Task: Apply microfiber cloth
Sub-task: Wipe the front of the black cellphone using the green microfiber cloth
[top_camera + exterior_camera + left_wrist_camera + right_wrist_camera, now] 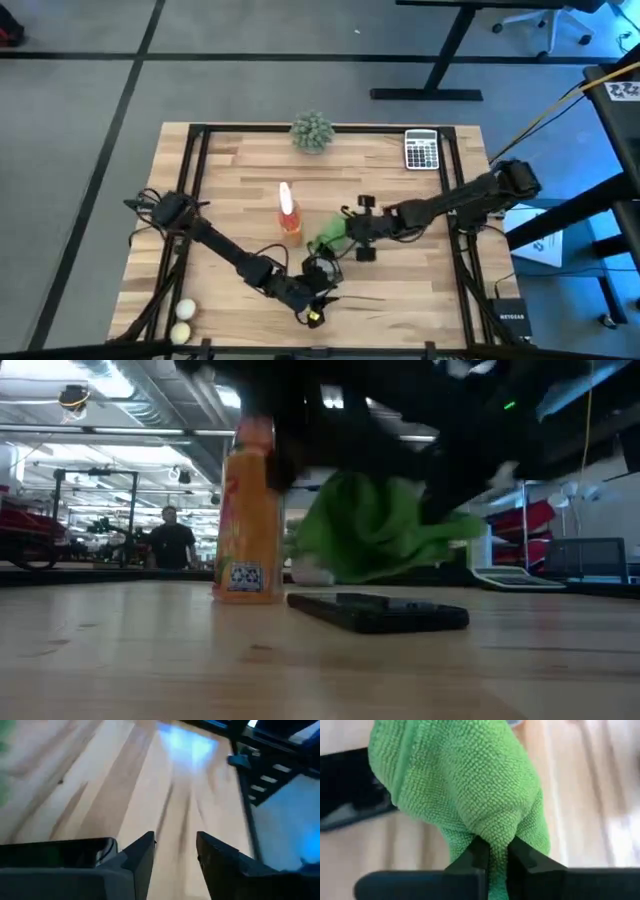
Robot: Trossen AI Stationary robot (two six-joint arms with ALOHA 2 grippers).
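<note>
Workshop floor is showing behind the wooden surface (240, 170), with a person standing far back in the low view. Right arm is reaching in from the right edge toward centre; left arm is lying across the front-left, its tool (318, 290) sitting low near the front edge.

Right tool (496, 854) is pinching the cloth (465, 780), fingers clamped tight on a bunched fold. Cloth is hanging lifted off the surface, just beside the orange bottle (289, 212) and over the near end of the flat black phone-like slab (380, 612). Whether cloth is touching the slab, cannot tell; low view suggests a gap.

Left tool: fingers (142, 860) parted, nothing between them, hovering close over bare wood right next to the slab's edge.

Step, my read: cloth is picked and carried, about to go onto the slab for wiping. Next move is calling for lowering until the fabric is pressing flat, then sweeping along the slab without knocking the bottle. Left tool looks positioned to brace the slab; likely needed, since a thin slab may be sliding under the wipe.

Smaller items: plant ball (312, 131) and calculator (421, 150) at the far edge, two pale balls (182, 322) front-left. Only container is the bottle; contents not readable.
</note>
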